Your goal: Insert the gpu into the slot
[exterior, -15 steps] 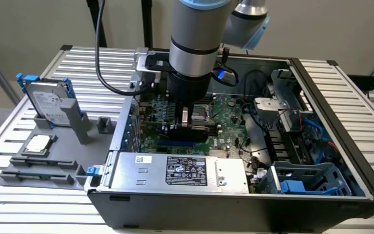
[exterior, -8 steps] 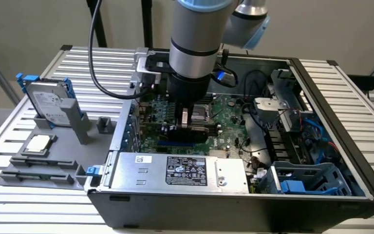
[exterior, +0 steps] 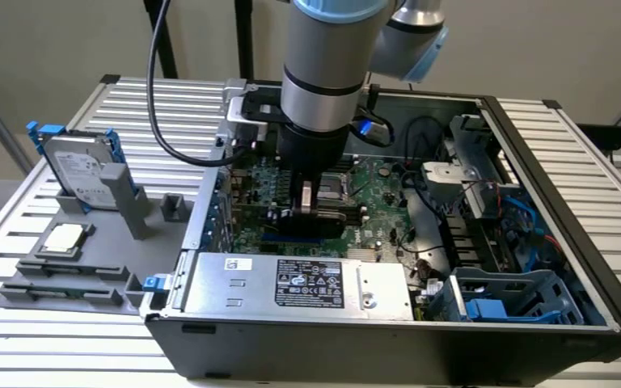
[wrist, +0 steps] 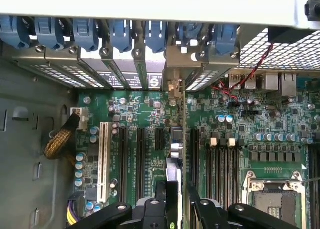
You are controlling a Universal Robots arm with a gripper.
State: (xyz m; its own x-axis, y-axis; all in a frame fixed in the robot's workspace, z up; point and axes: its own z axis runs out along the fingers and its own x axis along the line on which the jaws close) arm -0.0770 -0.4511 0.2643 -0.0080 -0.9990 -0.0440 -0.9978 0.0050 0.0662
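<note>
Tool [wrist: 181, 208] pressed onto gpu [wrist: 183, 139], pinching it edge-on between fingers. Card upright, running from tool toward rear brackets [wrist: 125, 74] over motherboard [wrist: 145, 114]. Exterior view: tool low inside computer case [exterior: 397, 343], blue slot [exterior: 295, 240] just beneath. Seating: cannot tell.

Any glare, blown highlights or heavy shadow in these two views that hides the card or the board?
Exterior view: soft, even light with no glare; the gripper and arm shade the motherboard beneath them. Wrist view: the case edge is washed out white, the motherboard is evenly lit, and the gpu reads as a thin edge between dark fingers.
</note>
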